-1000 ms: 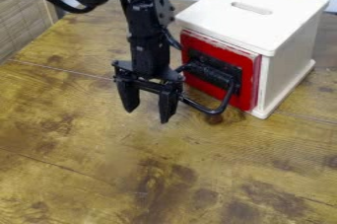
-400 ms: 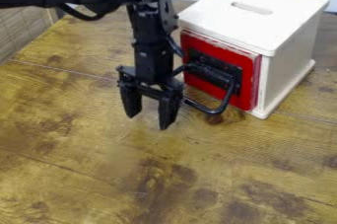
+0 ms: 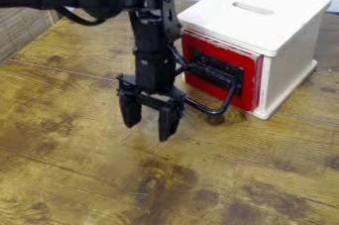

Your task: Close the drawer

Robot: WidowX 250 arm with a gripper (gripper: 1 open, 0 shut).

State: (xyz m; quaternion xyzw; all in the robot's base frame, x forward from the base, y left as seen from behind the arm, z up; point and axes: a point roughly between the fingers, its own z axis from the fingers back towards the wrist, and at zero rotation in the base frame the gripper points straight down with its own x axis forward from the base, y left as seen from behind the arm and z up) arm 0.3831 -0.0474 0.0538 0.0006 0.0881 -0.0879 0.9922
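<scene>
The red drawer (image 3: 201, 52) with a black front panel (image 3: 219, 72) and a large black loop handle (image 3: 212, 108) sits in the cream-white box (image 3: 265, 21) at the upper right. It appears nearly flush with the box front. My black gripper (image 3: 149, 122) hangs fingers down just left of the handle, low over the wooden table. Its two fingers are spread apart and hold nothing. The arm (image 3: 149, 31) reaches in from the upper left and covers part of the drawer's left edge.
The cream-white box has a slot (image 3: 252, 9) in its top. The wooden table (image 3: 119, 179) stretches across the front and left. A pale wall lies behind the box.
The gripper has shifted slightly down in the picture. The drawer and box look unchanged.
</scene>
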